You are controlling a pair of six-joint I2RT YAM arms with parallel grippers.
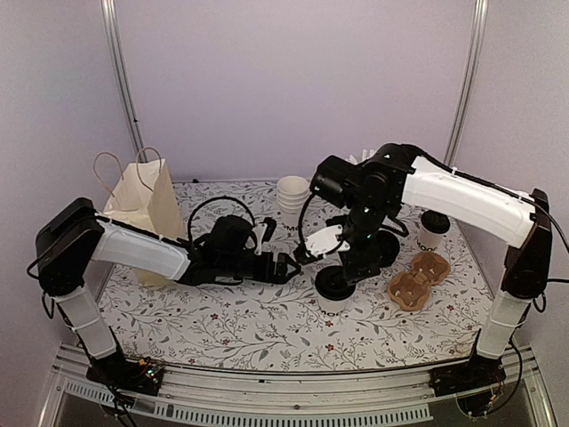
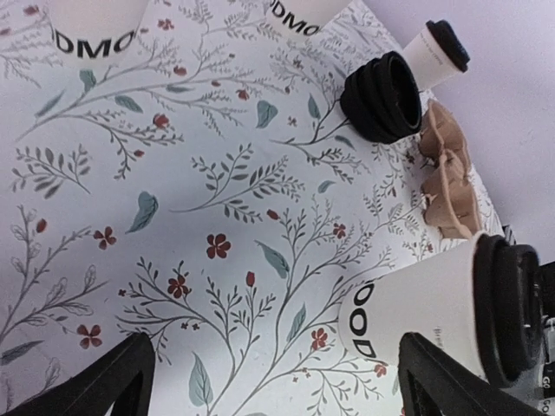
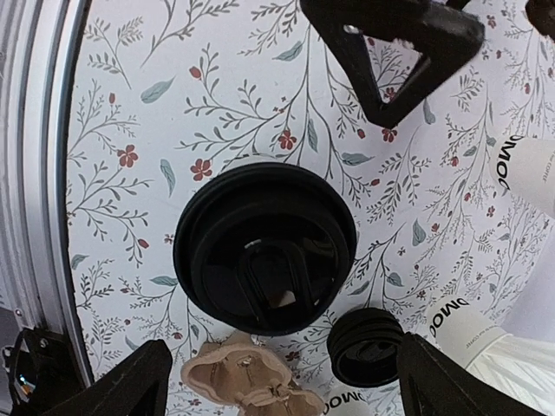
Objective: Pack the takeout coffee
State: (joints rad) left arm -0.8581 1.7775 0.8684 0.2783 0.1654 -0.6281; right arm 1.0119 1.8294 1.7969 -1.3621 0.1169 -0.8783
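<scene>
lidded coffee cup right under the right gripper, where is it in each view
Top external: the lidded cup stands just right of centre, left of the cup carrier.
Left wrist: lower right, the cup appears sideways, with its lid toward the right edge.
Right wrist: centre, seen from above, so mostly its lid shows.
Shared landmark: the brown cup carrier, mid right in the left wrist view and at the bottom edge in the right wrist view.
</scene>
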